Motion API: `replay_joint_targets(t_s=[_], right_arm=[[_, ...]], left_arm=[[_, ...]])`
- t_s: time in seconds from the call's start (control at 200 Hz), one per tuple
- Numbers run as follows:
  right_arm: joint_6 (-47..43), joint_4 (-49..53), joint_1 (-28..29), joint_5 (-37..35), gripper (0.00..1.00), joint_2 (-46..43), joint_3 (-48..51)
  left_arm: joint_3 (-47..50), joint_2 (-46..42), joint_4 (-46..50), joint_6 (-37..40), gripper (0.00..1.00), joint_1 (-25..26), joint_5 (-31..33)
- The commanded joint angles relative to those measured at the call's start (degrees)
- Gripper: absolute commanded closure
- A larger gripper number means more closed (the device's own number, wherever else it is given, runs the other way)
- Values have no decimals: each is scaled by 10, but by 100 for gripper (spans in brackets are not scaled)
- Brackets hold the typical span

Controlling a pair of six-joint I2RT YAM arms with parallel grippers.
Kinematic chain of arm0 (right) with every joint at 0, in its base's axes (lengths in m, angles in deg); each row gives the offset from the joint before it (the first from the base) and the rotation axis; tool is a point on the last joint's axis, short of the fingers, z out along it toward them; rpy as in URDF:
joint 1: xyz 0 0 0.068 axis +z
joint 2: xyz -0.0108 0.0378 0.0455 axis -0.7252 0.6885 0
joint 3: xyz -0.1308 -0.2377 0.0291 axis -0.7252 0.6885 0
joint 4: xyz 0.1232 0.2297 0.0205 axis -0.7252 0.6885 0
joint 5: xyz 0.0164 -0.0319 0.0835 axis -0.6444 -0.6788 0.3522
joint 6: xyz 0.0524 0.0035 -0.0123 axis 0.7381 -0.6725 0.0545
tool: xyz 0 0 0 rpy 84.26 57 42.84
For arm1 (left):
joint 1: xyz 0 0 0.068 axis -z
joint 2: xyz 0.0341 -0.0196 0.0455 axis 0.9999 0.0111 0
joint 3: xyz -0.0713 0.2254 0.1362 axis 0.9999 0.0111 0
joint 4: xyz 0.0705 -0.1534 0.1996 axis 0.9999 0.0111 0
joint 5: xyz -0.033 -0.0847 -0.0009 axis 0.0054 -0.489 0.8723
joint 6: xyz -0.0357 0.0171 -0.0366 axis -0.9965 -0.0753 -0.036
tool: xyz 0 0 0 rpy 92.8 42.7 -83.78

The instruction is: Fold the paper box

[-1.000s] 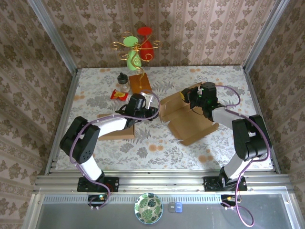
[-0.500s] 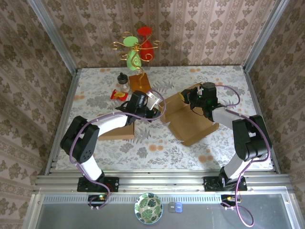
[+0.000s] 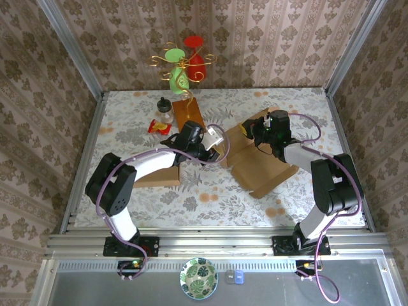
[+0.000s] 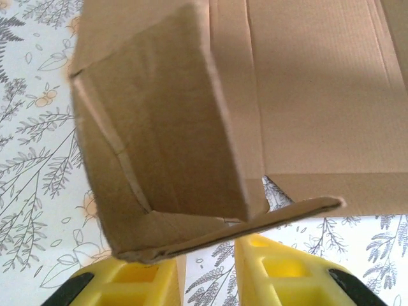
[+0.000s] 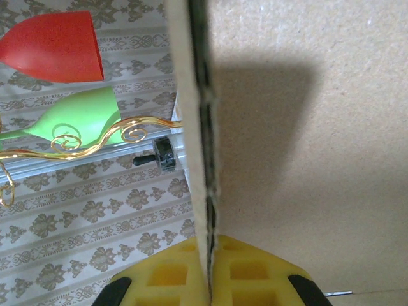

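You see the paper box [image 3: 258,167] lying opened on the table [image 3: 127,108], at about 3 o'clock from the table's middle. Its flaps are spread and one far panel stands up.

Your left arm goes from its base at 7 o'clock up toward 11 o'clock to the elbow. The forearm then stretches low over the table toward 2 o'clock. The left gripper [image 3: 215,148] comes to the box's 9 o'clock side. In the left wrist view, the left gripper [image 4: 204,261] has its two yellow fingers a little apart, with the table's pattern visible between them. A raised flap of the box [image 4: 166,121] has its edge just across the fingertips. You cannot tell from here if the fingers touch this edge.

Your right arm rises from its base at 5 o'clock toward 1 o'clock, bends at the elbow, and reaches back toward 10 o'clock. The right gripper [image 3: 260,131] is at the box's 12 o'clock side. In the right wrist view, the right gripper [image 5: 209,248] is closed on the upright panel [image 5: 306,127], with the cardboard's edge pinched between both fingers.

At 12 o'clock on the table stands a gold wire stand [image 3: 182,64] with a red and a green cup, and a small bottle [image 3: 166,109] is just beside it.
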Motion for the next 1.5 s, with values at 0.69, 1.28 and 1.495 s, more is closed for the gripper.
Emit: replay_joint_targets(t_s=[0.69,1.28,1.495], right_arm=[[42,-96,6,1,100,1,42],[77,-294,-2,-24,100,6,167],[85,-306,-1,-25,100,11,176]], left_arm=[[-23,26,-23,-33,65,42,74],[-4,48,-98,-126,66,81,207],[3,61,-126,-164,67,88,258]])
